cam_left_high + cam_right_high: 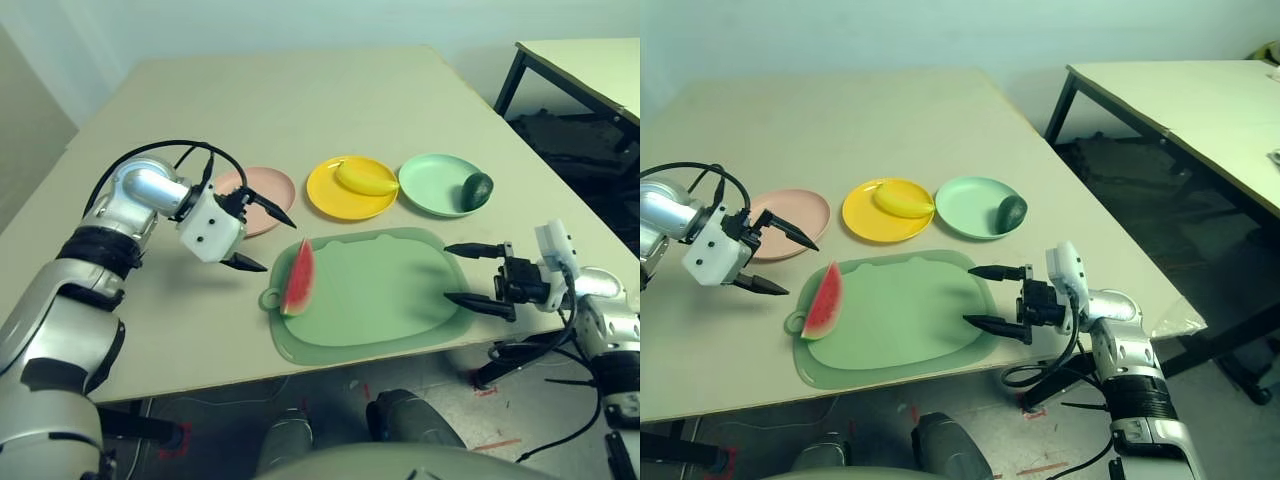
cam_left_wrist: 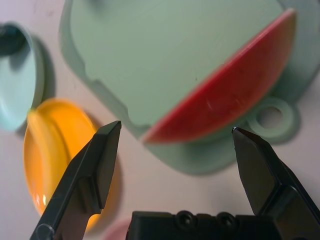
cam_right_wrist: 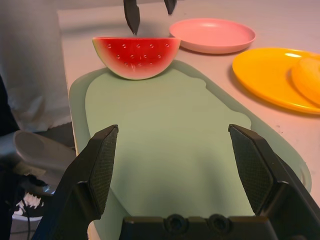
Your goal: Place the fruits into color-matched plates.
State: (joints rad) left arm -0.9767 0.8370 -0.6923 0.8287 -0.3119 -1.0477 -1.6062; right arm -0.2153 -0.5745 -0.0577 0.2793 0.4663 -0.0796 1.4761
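- Worktop (image 1: 330, 100): beige, carrying a large green mat (image 1: 385, 295) near its front edge and three plates in a row behind the mat.
- Pink plate (image 1: 268, 195): leftmost of the row, bare, partly hidden by the left tool.
- Yellow plate (image 1: 345, 198): middle of the row, with the banana (image 1: 366, 179) lying across it.
- Green plate (image 1: 435, 183): rightmost, holding the avocado (image 1: 477, 190) at its right rim.
- Watermelon (image 1: 298, 277): stands on its rind at the mat's left edge, just beside the mat's ring-shaped handle (red flesh faces right, toward the right arm). Not on any plate.
- Left tool (image 1: 257, 237): open, jaws spread wide, nothing between them. It hangs above the worktop just left of the watermelon, angled downward and to the right; one finger lies over the pink plate's front edge, the other points at the mat's left corner. In the left wrist view the watermelon (image 2: 225, 100) sits ahead of the gap between the fingers, not touching them.
- Right tool (image 1: 470, 275): open and empty, fingers pointing left and roughly level, at the mat's right edge. The right wrist view looks across the bare mat (image 3: 175, 150) to the watermelon at its far end.
- Second table (image 1: 1180, 90): stands off to the right, apart from the worktop.
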